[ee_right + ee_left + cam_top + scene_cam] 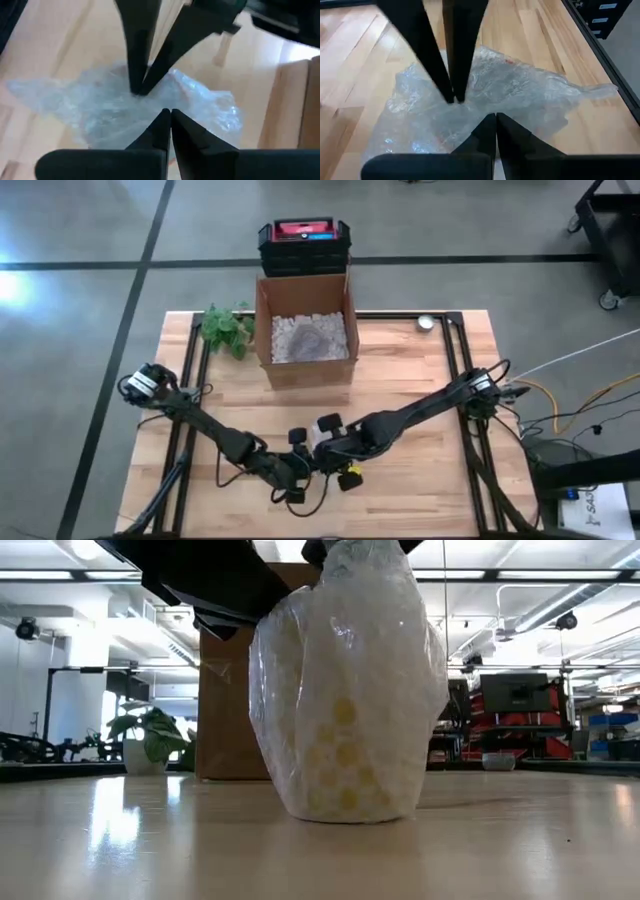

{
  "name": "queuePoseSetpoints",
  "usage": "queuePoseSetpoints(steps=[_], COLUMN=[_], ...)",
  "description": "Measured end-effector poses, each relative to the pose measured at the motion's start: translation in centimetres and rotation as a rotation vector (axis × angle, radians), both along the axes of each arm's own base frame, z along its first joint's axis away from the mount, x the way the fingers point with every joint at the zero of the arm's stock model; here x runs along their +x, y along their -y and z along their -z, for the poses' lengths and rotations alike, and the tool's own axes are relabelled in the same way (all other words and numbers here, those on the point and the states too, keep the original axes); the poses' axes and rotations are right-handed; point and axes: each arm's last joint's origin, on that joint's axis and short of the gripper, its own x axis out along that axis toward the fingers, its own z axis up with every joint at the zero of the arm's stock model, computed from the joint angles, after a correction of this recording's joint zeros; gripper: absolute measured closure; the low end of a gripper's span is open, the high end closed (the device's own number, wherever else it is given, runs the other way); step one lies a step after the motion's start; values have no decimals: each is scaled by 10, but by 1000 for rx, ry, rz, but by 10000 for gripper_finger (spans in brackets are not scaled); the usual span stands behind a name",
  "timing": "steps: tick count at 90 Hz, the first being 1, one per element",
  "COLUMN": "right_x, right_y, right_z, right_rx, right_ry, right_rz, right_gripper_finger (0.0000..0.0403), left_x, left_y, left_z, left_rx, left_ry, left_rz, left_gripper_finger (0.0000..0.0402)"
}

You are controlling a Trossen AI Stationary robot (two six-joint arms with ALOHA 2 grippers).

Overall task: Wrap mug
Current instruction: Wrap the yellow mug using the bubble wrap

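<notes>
The mug [345, 755], yellow-dotted, stands on the table inside clear bubble wrap [350, 670] that is gathered over its top. From above, the wrapped mug [326, 442] sits near the table's front middle, where both arms meet. My left gripper [495, 116] and my right gripper [167, 112] are both shut on the wrap's gathered top, tip to tip. In each wrist view the other arm's fingers come in from the opposite side. My left gripper pinches the gathered top of the bubble wrap [485, 107] between its two fingers, coming down at a slant from the table's left. The wrapped mug stands upright on the table below. My right gripper pinches the same gathered top of the wrap [160, 102] between its two fingers, slanting down from the table's right, opposite the left gripper. The wrap spreads out loosely around the fingers.
An open cardboard box [305, 330] with white packing filler stands at the far middle. A black and red case [303, 242] lies behind it. A green plant [225, 328] stands to the box's left, and a small round thing [426, 322] lies at the far right.
</notes>
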Motion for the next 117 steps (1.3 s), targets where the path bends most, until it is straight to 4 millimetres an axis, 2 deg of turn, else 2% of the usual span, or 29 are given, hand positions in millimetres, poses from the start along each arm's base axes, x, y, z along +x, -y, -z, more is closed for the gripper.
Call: queuePoseSetpoints(steps=[23, 36, 41, 52, 74, 81, 100, 117], right_x=[8, 10, 9, 7, -3, -8, -6, 3], right_y=[-5, -6, -5, -5, 0, 0, -11, -17], right_z=[51, 63, 61, 45, -7, -17, -12, 18], right_rx=[-26, -34, -36, -28, -8, 43, 186, 172], right_ry=[-108, -132, -133, -111, -48, -57, -67, -106], right_rz=[1, 0, -10, -15, -40, -41, -61, -68], right_gripper_finger=[403, 403, 403, 403, 403, 403, 403, 403], left_x=[0, 0, 0, 0, -1, -1, -1, -1], left_y=[0, 0, 0, 0, -1, -1, -1, 0], left_z=[-1, -3, -3, -3, -3, -3, -3, -3], left_rx=[-4, -11, -11, -10, -6, -7, -7, -9], left_ry=[6, 8, 8, 9, 9, 10, 10, 10], left_rz=[-3, -1, -1, -2, -5, -5, -5, -2], left_gripper_finger=[402, 402, 402, 402, 402, 402, 402, 402])
